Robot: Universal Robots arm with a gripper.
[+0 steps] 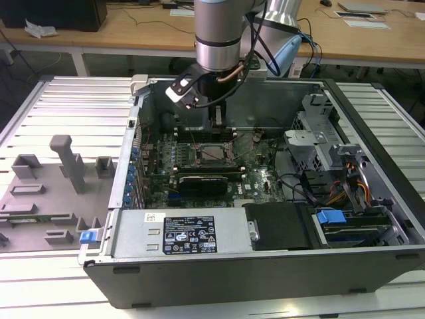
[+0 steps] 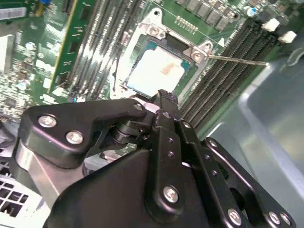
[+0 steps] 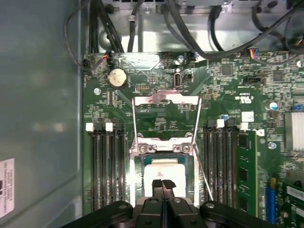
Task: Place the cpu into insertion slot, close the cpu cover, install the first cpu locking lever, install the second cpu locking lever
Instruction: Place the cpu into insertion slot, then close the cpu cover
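The cpu (image 3: 164, 169) (image 2: 156, 69) (image 1: 214, 153), with its pale metal top, lies flat in the insertion slot (image 3: 137, 166) of the green motherboard. The dull-silver cpu cover (image 3: 164, 148) (image 2: 197, 53) stands open beyond the socket. A thin wire locking lever (image 2: 237, 60) (image 3: 204, 178) sticks out from the socket's corner, and two more thin rods (image 3: 135, 118) run along the board beyond the socket. My gripper (image 3: 164, 184) (image 2: 164, 97) (image 1: 216, 123) is shut with nothing in it, its tips just over the near edge of the chip.
Long black memory slots (image 3: 107, 166) flank the socket, with a green module (image 3: 246, 166) in one. The grey case wall (image 3: 42, 118) and black cables (image 3: 142, 23) hem the board in. A drive cage (image 1: 319, 139) and power supply (image 1: 186, 232) fill the case; grey fixture blocks (image 1: 66, 166) stand outside.
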